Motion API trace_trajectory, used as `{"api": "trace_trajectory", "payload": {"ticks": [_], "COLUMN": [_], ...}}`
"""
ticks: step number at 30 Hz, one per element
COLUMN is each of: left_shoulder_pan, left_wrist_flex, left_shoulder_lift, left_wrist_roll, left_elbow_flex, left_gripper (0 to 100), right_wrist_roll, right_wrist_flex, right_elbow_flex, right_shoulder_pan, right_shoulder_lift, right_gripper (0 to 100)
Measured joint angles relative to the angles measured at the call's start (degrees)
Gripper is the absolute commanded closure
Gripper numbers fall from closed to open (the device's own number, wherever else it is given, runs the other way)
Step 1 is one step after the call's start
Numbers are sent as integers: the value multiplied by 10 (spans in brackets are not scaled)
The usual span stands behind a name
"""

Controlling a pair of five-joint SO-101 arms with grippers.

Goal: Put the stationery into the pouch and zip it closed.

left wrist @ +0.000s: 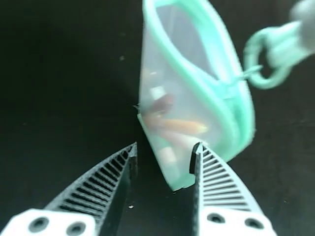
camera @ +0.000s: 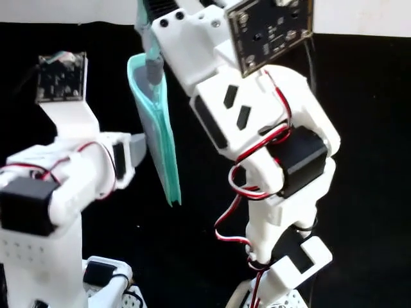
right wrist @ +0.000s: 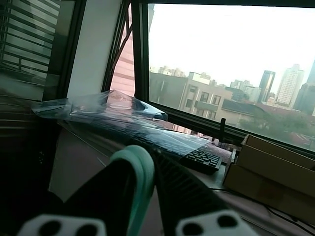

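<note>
Pouch [camera: 157, 135]: hanging in mid-air, stationery [left wrist: 172, 125] lying inside.
Right gripper [right wrist: 147, 164]: I am pinching the pouch's strap loop.
Left gripper [left wrist: 165, 162]: jaws standing spread, flanking the pouch's lower corner.

Pouch [left wrist: 187, 98] looks like frosted see-through plastic with a smooth mint rubbery-looking trim. The left arm's fingers [left wrist: 216, 182] are dark ribbed plastic, arm shells [camera: 45, 263] white matt plastic, worktop [left wrist: 59, 73] plain matt black.
</note>
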Motion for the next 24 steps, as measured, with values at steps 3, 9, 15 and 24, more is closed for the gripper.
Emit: {"api": "trace_trajectory", "payload": {"ticks": [3,9,15,24], "left_shoulder_pan": [40,100,101,101], "left_wrist_flex": [-15,-20,-59,-168], "left_shoulder_lift": [-18,-24,-24,-25], "left_wrist_roll": [17,21,55,56], "left_elbow_flex": [24,42,47,144], "left_gripper": [796,796,796,800], "right_wrist_roll": [0,0,0,0], "right_wrist_flex": [0,0,0,0], "right_elbow_flex": [0,0,0,0], "right_shoulder_pan": [-7,-7,-7,-7], "right_shoulder_lift": [0,0,0,0], "right_gripper": [993,993,993,993]}}
